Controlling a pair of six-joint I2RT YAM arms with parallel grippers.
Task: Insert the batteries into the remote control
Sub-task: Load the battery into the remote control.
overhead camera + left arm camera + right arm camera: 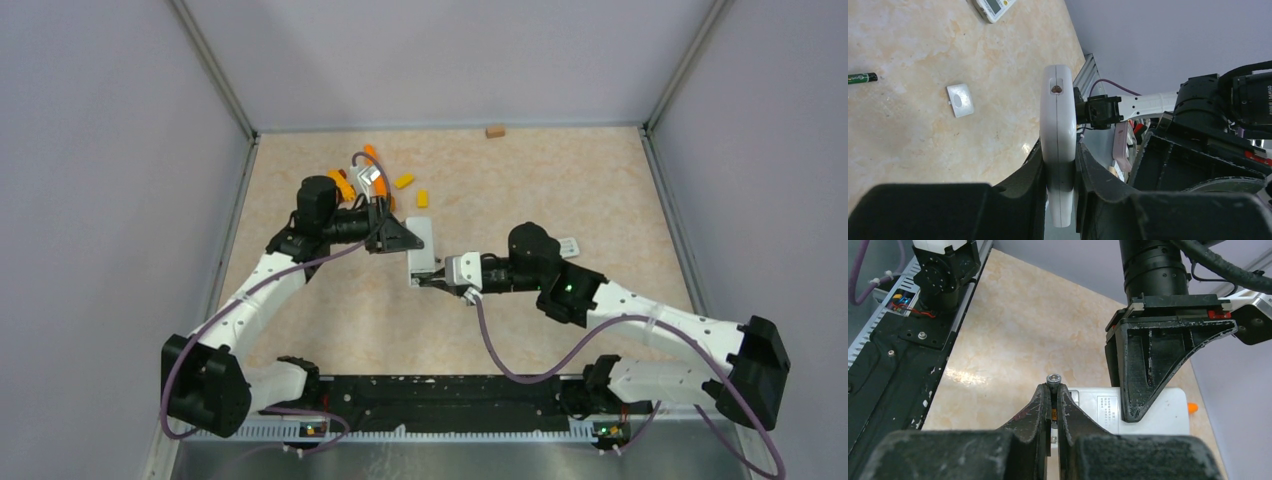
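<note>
The white remote control (421, 250) is lifted off the table, with my left gripper (402, 236) shut on its sides. In the left wrist view the remote control (1058, 115) stands edge-on between the fingers (1035, 165) of the left gripper (1059, 152). My right gripper (1053, 390) is shut on one of the batteries (1053, 379), whose silvery end pokes out past the fingertips at the remote's (1148, 412) near end. From above, the right gripper (440, 281) touches that end. Another battery (862, 77) lies on the table.
A small white cover (960, 100) lies on the table, and a second remote (993, 7) sits farther off. Orange and yellow blocks (404, 181) are scattered at the back left. A brown block (494, 130) lies by the back wall.
</note>
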